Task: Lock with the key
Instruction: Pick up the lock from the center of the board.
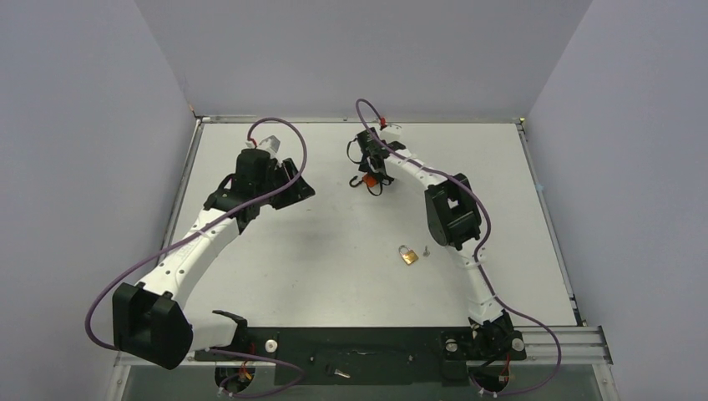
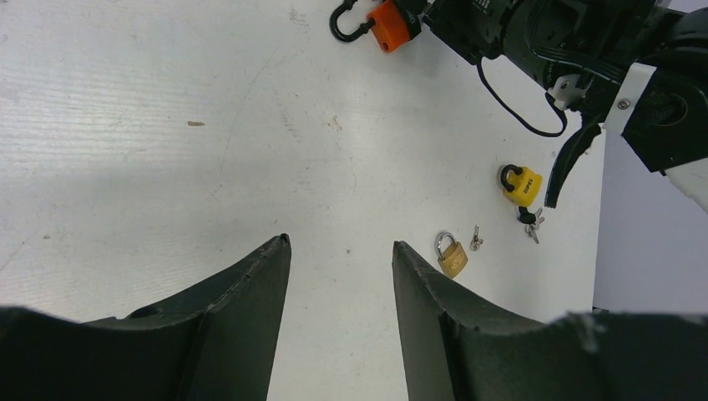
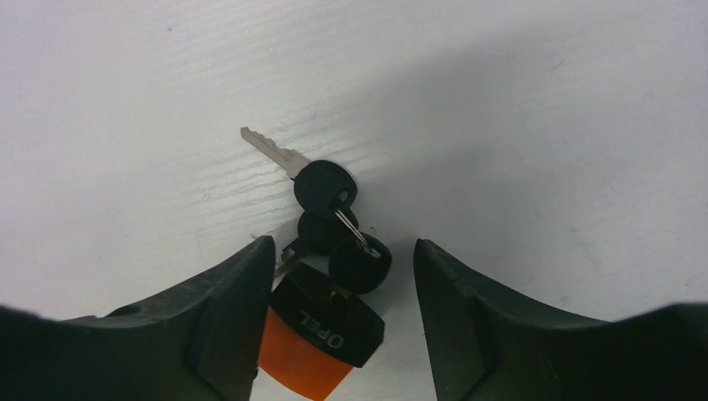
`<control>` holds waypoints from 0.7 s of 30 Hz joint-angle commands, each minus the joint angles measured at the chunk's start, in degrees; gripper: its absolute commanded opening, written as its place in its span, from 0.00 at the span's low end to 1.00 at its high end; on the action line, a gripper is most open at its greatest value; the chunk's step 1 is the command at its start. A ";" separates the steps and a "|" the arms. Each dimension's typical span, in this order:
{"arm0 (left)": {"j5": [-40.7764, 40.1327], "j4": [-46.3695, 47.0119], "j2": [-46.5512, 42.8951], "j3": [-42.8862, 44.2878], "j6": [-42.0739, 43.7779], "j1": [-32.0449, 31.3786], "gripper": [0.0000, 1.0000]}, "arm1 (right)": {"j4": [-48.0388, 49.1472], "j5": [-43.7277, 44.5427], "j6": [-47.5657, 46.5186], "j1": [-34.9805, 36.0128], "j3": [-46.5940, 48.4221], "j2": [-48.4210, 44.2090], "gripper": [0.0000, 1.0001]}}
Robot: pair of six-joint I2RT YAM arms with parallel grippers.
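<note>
An orange padlock (image 3: pixel 305 355) with a black end marked OPEL lies between the fingers of my right gripper (image 3: pixel 344 242), against its left finger (image 3: pixel 234 292). The gripper is open. A bunch of black-headed keys (image 3: pixel 327 190) on a ring lies at the padlock's black end; I cannot tell whether one is in the keyhole. In the left wrist view the orange padlock (image 2: pixel 388 21) shows its black shackle (image 2: pixel 341 25) swung open. My right gripper (image 1: pixel 373 178) is at the table's far middle. My left gripper (image 1: pixel 302 188) is open and empty, left of it.
A small brass padlock (image 1: pixel 408 255) and a small key (image 1: pixel 426 250) lie mid-table by the right arm. A yellow padlock (image 2: pixel 522 185) with keys (image 2: pixel 532 224) lies beyond them under the right arm. Grey walls enclose the table (image 1: pixel 275 276).
</note>
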 commanded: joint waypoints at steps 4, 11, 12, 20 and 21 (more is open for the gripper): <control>1.42 4.85 -0.89 -3.30 -3.96 0.94 0.46 | -1.01 0.46 -1.09 2.97 -4.39 -3.53 0.55; 1.99 11.14 1.64 -9.83 -9.01 1.07 0.46 | 8.58 -5.00 3.12 4.08 -22.43 -14.96 0.40; 1.99 11.50 1.90 -10.24 -9.39 0.98 0.46 | 9.03 -5.22 3.40 4.35 -24.89 -16.52 0.37; 4.17 16.73 5.67 -13.90 -10.35 -0.97 0.46 | 17.26 -10.74 6.70 4.36 -39.10 -24.64 0.13; 4.85 17.20 6.72 -13.74 -10.14 -1.53 0.46 | 18.41 -11.71 7.13 4.35 -39.80 -25.34 0.07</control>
